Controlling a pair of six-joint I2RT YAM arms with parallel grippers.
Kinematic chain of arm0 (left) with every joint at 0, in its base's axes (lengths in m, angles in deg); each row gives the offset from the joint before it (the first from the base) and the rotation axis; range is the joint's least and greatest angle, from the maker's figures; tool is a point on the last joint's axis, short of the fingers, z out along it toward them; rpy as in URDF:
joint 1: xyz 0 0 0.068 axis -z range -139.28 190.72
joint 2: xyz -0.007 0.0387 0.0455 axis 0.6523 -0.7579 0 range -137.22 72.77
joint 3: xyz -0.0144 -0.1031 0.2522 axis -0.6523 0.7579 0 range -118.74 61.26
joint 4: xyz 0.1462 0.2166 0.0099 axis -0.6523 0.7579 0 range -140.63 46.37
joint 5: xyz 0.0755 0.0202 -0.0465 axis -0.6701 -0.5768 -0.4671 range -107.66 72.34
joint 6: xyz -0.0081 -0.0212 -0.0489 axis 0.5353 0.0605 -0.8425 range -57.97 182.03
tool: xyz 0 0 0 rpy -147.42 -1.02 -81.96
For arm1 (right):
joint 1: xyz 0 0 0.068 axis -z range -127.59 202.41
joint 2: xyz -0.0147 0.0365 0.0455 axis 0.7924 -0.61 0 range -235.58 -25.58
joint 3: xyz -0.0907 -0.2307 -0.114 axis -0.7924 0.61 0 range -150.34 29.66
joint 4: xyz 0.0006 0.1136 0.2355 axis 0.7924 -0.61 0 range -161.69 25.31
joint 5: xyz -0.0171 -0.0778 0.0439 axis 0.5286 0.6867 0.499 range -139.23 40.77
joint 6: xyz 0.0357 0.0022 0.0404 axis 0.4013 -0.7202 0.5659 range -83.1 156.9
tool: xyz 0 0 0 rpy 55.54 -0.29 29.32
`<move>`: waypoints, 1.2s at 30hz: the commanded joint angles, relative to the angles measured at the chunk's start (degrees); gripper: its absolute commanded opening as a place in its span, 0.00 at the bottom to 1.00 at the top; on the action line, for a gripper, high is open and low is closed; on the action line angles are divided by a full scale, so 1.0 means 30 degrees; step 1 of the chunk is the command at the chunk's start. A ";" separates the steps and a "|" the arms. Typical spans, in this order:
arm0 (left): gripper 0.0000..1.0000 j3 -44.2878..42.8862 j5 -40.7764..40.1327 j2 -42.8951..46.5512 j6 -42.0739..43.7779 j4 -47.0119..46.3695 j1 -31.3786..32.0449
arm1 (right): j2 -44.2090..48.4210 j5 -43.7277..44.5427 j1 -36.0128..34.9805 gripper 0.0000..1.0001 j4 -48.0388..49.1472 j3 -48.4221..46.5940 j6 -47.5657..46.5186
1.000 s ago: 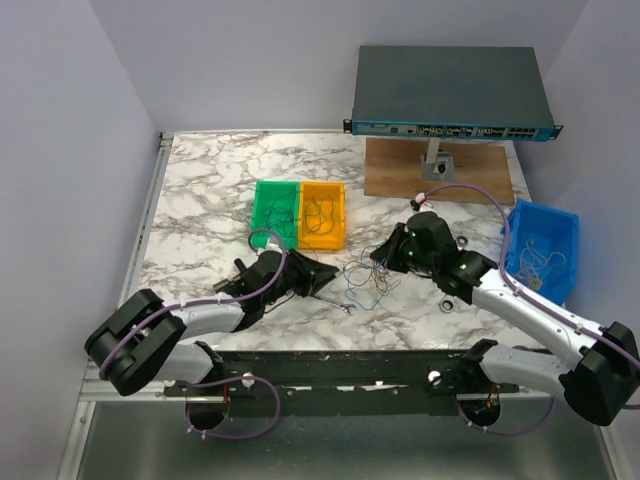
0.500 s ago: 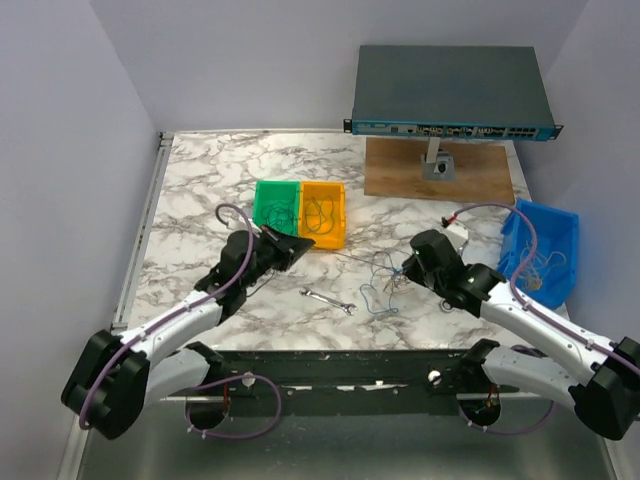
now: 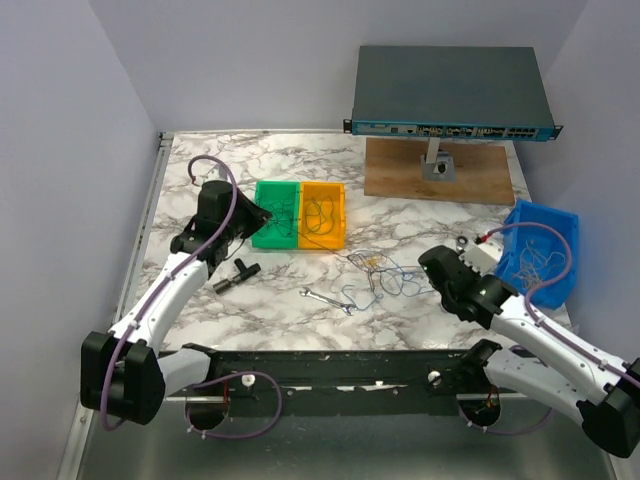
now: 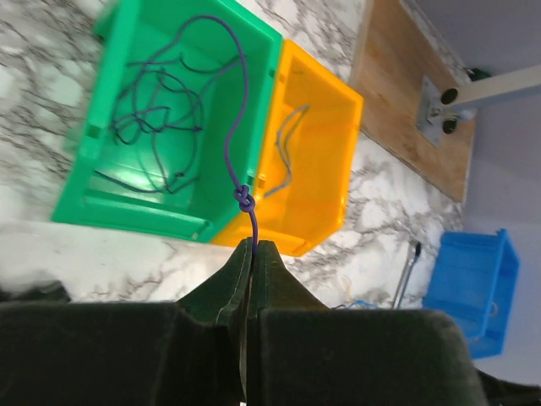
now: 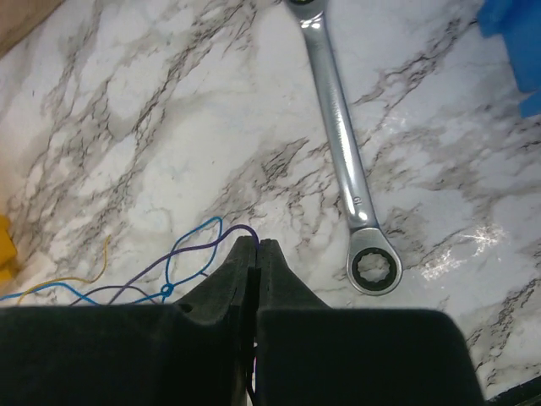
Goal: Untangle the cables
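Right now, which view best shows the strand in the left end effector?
Left wrist: knotted purple strand runs from the left end effector over the green bin. Top external barely resolves it; right wrist misses it.

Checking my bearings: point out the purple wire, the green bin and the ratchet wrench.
purple wire (image 4: 243,199), left wrist view, on its knot.
green bin (image 4: 127,211), left wrist view, on its near wall.
ratchet wrench (image 5: 341,144), right wrist view, mid-handle.

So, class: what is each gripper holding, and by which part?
Left gripper: a purple cable, pinched just below its knot, trailing into the green bin. Right gripper: apparently a purple strand of the tangle.
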 commanded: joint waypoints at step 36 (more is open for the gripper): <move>0.00 -0.5278 0.2593 -0.2052 0.6404 0.5740 -0.1331 | -0.6297 -0.9298 -0.3155 0.89 0.6955 -0.4106 -1.4691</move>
